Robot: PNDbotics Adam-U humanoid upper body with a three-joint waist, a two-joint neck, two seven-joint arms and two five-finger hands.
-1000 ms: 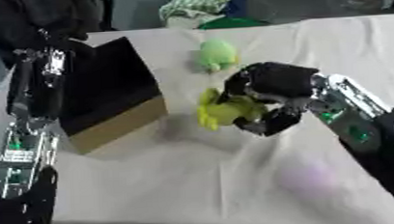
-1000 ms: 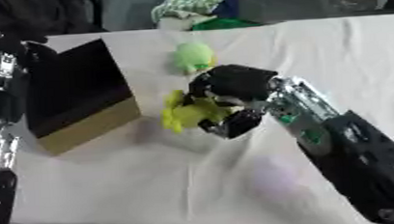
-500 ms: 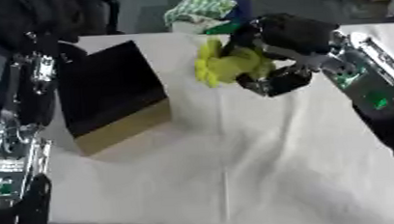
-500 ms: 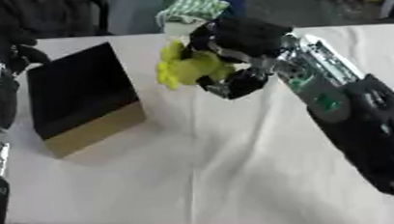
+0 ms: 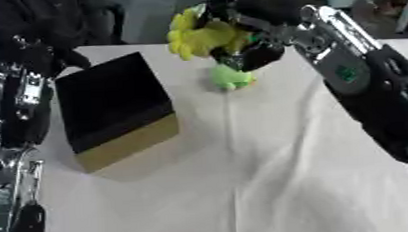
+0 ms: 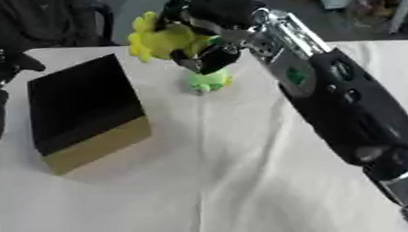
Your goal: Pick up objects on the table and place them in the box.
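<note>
The right robot hand (image 5: 252, 45) is curled shut around a yellow soft toy (image 5: 199, 35), which bulges out of the fingers on the side facing the box (image 5: 115, 110). The toy is carried in the air, clear of the counter (image 5: 272, 169), above and just to the far right of the box's open top. Judging by the task, it is held this high so that it can pass over the box wall and be dropped inside; it is not yet over the opening, so the carry looks roughly half done.

Directly under the right robot hand, a second thing, a green soft toy (image 6: 207, 80), lies on the white cloth covering the counter, to the right of the box and well apart from it. It waits there untouched, presumably for a later pick.

The box itself stands on the counter with its dark inside facing up and a tan cardboard side towards the camera, turned askew so that one corner points to the robot. Nothing can be made out inside it.

The left arm (image 5: 14, 113) runs along the box's left side. Its robot hand reaches past the far corner of the box, and whether those fingers are open or shut cannot be told.
</note>
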